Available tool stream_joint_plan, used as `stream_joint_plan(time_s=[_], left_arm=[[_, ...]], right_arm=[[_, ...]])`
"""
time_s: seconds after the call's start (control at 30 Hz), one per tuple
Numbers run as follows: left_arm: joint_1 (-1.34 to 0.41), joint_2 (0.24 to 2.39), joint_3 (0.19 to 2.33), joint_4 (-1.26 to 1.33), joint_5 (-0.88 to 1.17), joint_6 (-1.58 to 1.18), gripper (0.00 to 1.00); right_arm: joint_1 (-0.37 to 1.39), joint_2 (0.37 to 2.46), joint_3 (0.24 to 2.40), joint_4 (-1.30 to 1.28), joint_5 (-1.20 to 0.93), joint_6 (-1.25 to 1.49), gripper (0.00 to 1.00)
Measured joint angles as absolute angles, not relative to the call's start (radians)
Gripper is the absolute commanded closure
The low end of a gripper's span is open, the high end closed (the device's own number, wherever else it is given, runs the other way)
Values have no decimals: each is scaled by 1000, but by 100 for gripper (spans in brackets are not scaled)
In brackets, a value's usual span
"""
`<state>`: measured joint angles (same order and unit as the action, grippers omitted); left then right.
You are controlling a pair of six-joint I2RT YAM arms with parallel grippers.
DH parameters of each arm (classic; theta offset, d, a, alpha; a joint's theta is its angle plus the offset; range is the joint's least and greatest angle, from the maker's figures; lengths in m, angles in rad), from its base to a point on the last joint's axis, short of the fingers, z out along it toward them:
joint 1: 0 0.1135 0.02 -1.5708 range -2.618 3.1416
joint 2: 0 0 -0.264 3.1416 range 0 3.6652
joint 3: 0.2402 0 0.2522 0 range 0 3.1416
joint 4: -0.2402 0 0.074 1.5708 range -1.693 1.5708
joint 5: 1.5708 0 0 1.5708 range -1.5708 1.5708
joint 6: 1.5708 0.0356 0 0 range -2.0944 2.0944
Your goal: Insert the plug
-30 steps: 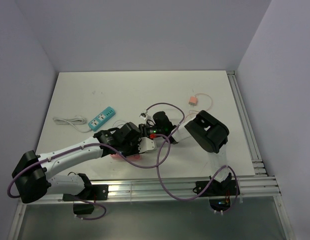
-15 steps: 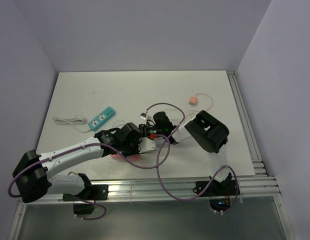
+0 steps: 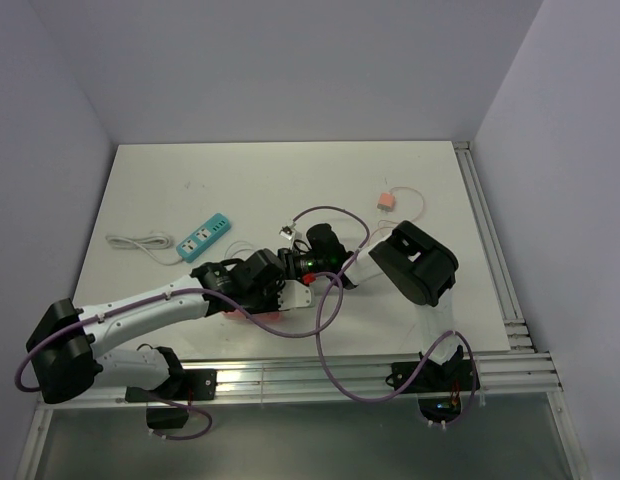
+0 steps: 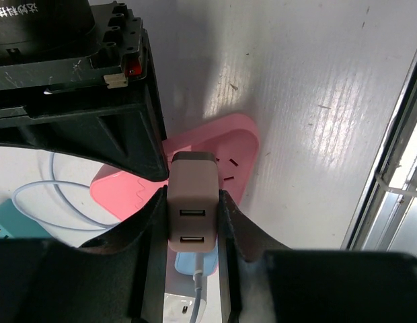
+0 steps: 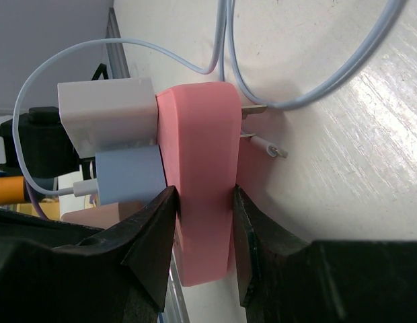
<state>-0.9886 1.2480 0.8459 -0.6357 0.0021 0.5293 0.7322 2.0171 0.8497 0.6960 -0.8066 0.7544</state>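
1. Left gripper (image 4: 191, 205) is clamped tight on a tan USB charger plug (image 4: 190, 185), one finger on each flank, and the two USB ports face the wrist camera
2. In the left wrist view the charger's dark front end at 12 o'clock is right up against the face of the pink power strip (image 4: 225, 151); whether the prongs are fully seated I cannot tell
3. At 6 o'clock from the charger in that view sits a blue adapter (image 4: 187, 261) with a white lead running out of it
4. Over to the right gripper (image 5: 203, 202): its jaws are drawn in narrow and pinch the pink power strip across its thin sides, so the strip is held roughly flat, socket face up
5. In the right wrist view a white adapter (image 5: 111, 111) and the blue adapter are plugged into the strip's face at 9 o'clock, side by side, and a slice of the tan charger shows just beneath them
6. A pale blue cable (image 5: 289, 87) loops across the table at 2 o'clock from the strip in that view
7. From the overhead camera both arms meet near the middle of the table's near half, wrists nose to nose
8. A teal power strip (image 3: 205, 237) lies at 10 o'clock from that meeting point, well apart, with its white cord (image 3: 135, 242) trailing off to 9 o'clock
9. A small pink adapter (image 3: 387, 200) with a thin looped lead rests at 2 o'clock, also well apart
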Motion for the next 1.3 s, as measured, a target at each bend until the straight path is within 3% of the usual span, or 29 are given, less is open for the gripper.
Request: stream_joint_plan(time_s=[0.4, 1.3], left_arm=[[-1019, 1314, 937, -728, -20, 609, 100], [-1097, 1306, 879, -693, -74, 582, 100]], right_arm=[[732, 2017, 850, 697, -808, 755, 100], [732, 2017, 845, 709, -806, 755, 100]])
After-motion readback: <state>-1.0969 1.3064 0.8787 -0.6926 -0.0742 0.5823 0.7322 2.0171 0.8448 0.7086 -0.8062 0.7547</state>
